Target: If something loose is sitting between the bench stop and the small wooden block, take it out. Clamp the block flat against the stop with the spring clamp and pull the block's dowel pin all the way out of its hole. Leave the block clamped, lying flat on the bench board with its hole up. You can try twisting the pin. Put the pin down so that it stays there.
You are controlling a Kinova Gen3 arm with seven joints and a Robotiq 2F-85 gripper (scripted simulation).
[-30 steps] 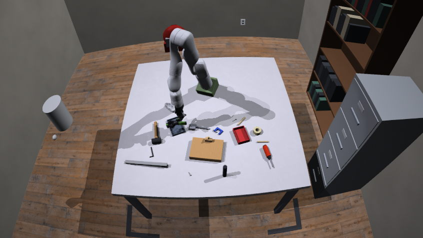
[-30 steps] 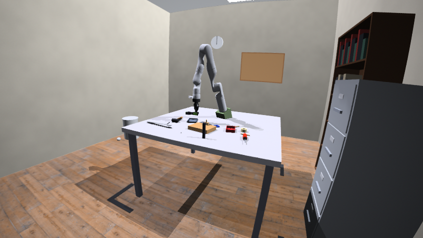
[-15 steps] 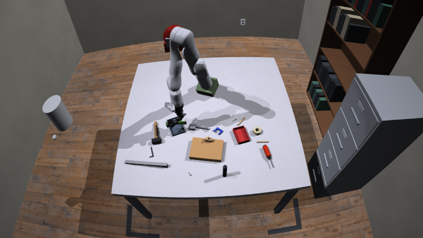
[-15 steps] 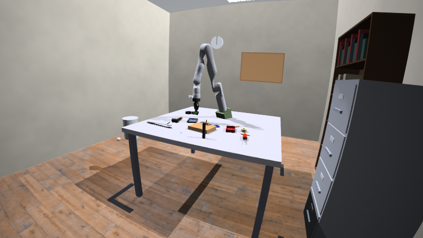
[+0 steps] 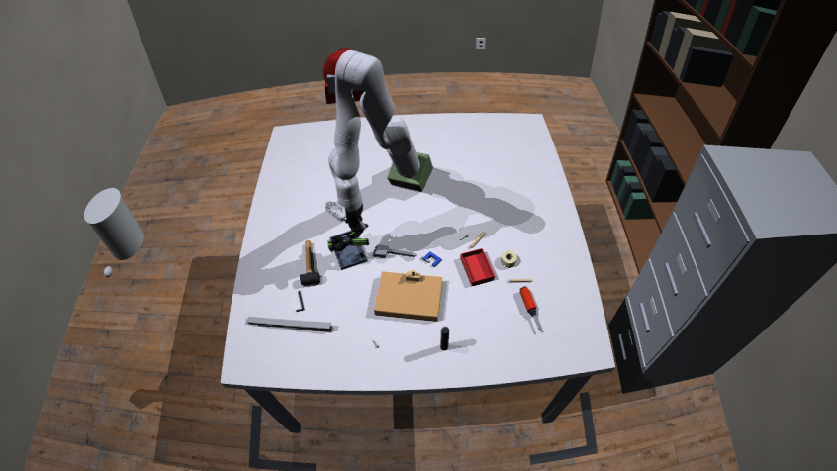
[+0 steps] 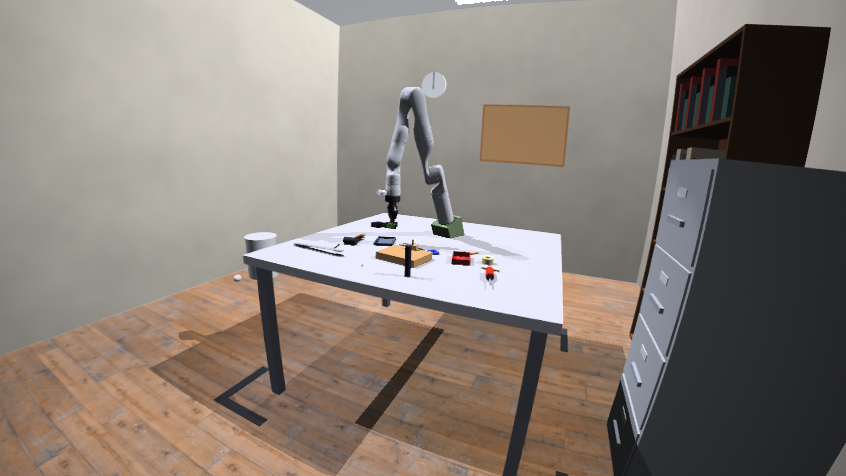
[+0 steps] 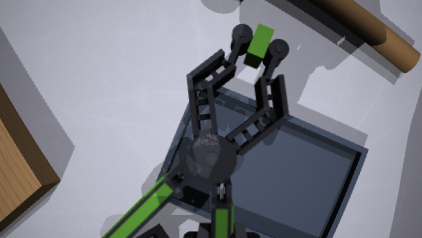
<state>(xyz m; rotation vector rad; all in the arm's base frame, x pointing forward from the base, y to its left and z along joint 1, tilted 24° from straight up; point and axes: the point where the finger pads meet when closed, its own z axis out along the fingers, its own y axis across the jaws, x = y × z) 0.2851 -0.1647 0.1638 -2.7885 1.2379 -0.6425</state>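
Observation:
My gripper (image 5: 358,233) (image 6: 392,222) (image 7: 222,233) is shut on one green handle of the black-and-green spring clamp (image 5: 345,240) (image 6: 378,224) (image 7: 212,159). The clamp is over the dark tray; its other handle points to the lower left in the wrist view. A green piece (image 7: 260,42) shows between its jaw tips. The bench board (image 5: 404,300) (image 6: 402,255) (image 7: 17,175) lies near the table's middle. At its back edge stands the small wooden block (image 5: 414,277) with the upright dowel pin (image 6: 412,241). The stop, and anything loose between it and the block, cannot be made out.
The dark tray (image 5: 352,258) (image 6: 384,240) (image 7: 300,175) lies left of a grey wrench (image 5: 381,251). A hammer (image 5: 309,263) (image 7: 395,52) is farther left. A blue bracket (image 5: 433,256), red tray (image 5: 482,281) and tape roll (image 5: 514,262) are rightward. A black cylinder (image 5: 444,338) (image 6: 407,260) stands in front.

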